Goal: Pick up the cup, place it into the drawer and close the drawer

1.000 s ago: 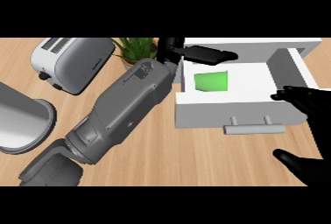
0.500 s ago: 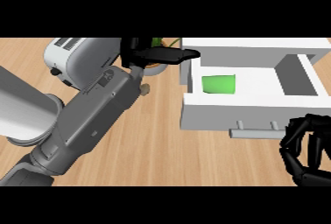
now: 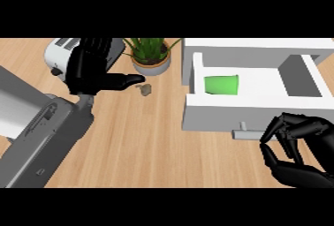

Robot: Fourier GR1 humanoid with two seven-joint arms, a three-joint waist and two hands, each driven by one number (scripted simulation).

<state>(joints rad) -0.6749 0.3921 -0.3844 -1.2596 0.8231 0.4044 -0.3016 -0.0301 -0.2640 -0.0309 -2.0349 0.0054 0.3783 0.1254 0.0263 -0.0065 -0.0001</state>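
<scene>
The green cup (image 3: 222, 84) lies inside the open white drawer (image 3: 195, 112), near its left wall. The drawer's grey handle (image 3: 245, 133) sticks out of the front panel. My right hand (image 3: 295, 150) is at the lower right, just in front of the drawer front, with its fingers curled and nothing in them; the fingertips hang close to the handle's right end. My left hand (image 3: 91, 70) hovers well left of the drawer, over the toaster's right side, fingers straight and thumb pointing right, holding nothing.
A silver toaster (image 3: 62, 53) stands at the back left, with a potted plant (image 3: 151, 55) between it and the drawer. A small brown object (image 3: 145, 89) lies on the wooden counter (image 3: 150, 145). A grey appliance (image 3: 13, 106) fills the left edge.
My left hand has pulled back from above the drawer to the left, leaving the cup inside. My right hand has curled its fingers and come up toward the drawer front.
</scene>
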